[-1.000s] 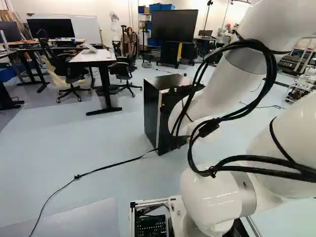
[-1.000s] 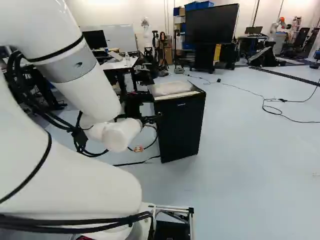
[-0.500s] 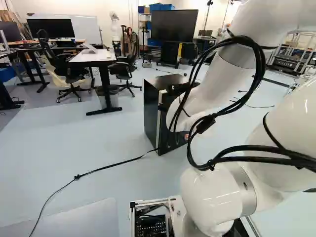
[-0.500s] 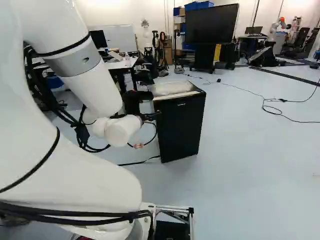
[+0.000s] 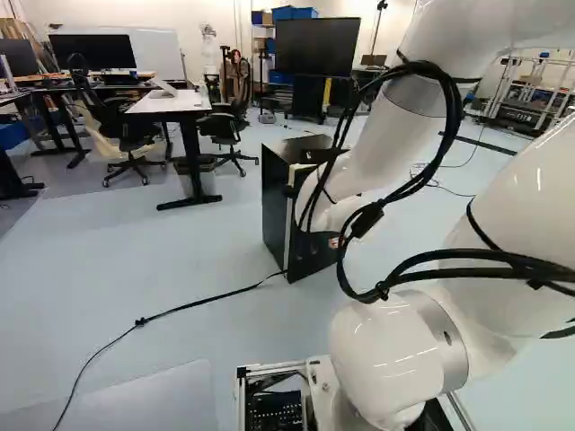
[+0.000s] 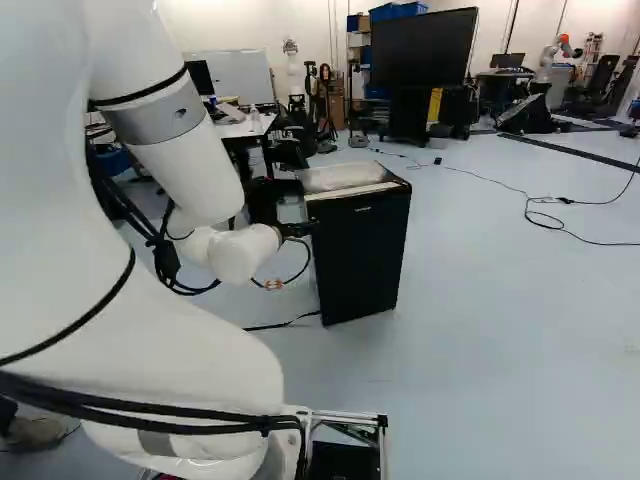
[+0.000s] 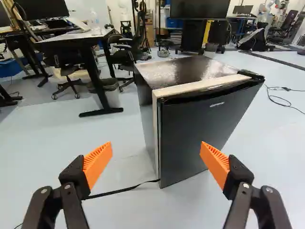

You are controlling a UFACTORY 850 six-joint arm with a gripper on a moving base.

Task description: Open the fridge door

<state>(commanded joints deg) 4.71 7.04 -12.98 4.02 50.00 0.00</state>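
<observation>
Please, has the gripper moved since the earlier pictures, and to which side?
Yes. In the left base view, the gripper has shifted to the left, judged against the fridge, which stands where it stood.

I count one white arm [image 5: 409, 108], one gripper [image 6: 300, 229], two orange pads [image 7: 98, 163], and one fridge [image 7: 186, 71] with one door [image 7: 200, 129]. Near the single white-topped desk [image 5: 166, 102] are two office chairs [image 5: 132, 130] and one bin [image 7: 112, 91]. There is one big screen [image 5: 314, 45], one whiteboard [image 5: 153, 56] and, in the left base view, two blue boxes [image 5: 305, 13] on top of the shelf. Far back is another robot [image 6: 546, 70], probably one of two, though distance makes that count unsure.
</observation>
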